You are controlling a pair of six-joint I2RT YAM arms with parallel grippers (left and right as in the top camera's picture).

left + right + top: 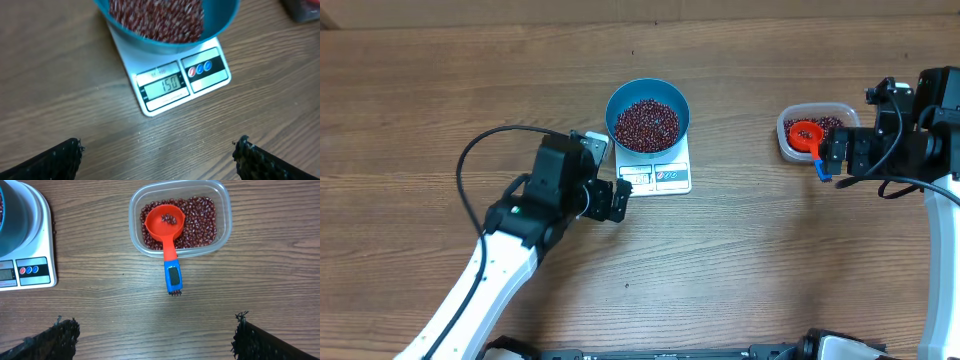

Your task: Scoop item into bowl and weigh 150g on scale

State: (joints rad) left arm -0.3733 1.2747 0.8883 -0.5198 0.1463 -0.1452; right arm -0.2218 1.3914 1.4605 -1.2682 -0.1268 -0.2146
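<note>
The blue bowl [648,117] stands on the white scale [665,178], filled with dark red beans [646,124]. In the left wrist view the beans [160,20] fill the bowl [222,22], and the scale [200,85] shows 150 on its display. My left gripper [623,197] hovers open just in front of the scale, nothing between its fingers [55,161]. My right gripper [828,158] is open beside the clear tub [786,140]. The red scoop [165,222] lies in the tub [222,215] on more beans [202,220], its blue handle end pointing at my right gripper [155,337].
The scale [30,255] and bowl [10,220] also show at the left edge of the right wrist view. Bare wooden tabletop lies between the scale and the tub. A black cable loops from the left arm [470,160].
</note>
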